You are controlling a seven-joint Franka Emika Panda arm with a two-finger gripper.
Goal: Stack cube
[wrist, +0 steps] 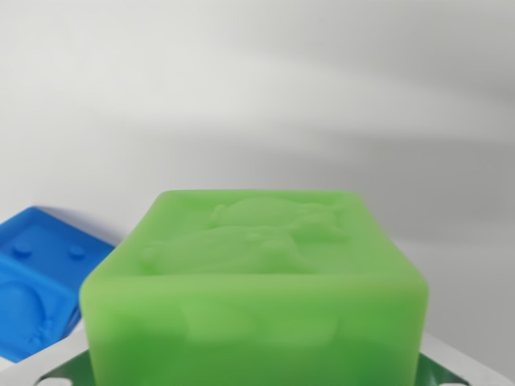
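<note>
We see a green cube [257,289] filling the lower middle of the wrist view, soft-looking, translucent, with raised animal-like relief on its top face and front face. It sits very close under the camera, blurred at the near edge. A blue cube [40,281] with embossed studs lies on the white worktop [257,96], at the wrist view's left, beside the green one. Pale metal bits [463,362] flank the green cube low down; the fingers grasp it.

Pale grey metallic tool [257,378] parts at bottom corners, blurred, mostly hidden
</note>
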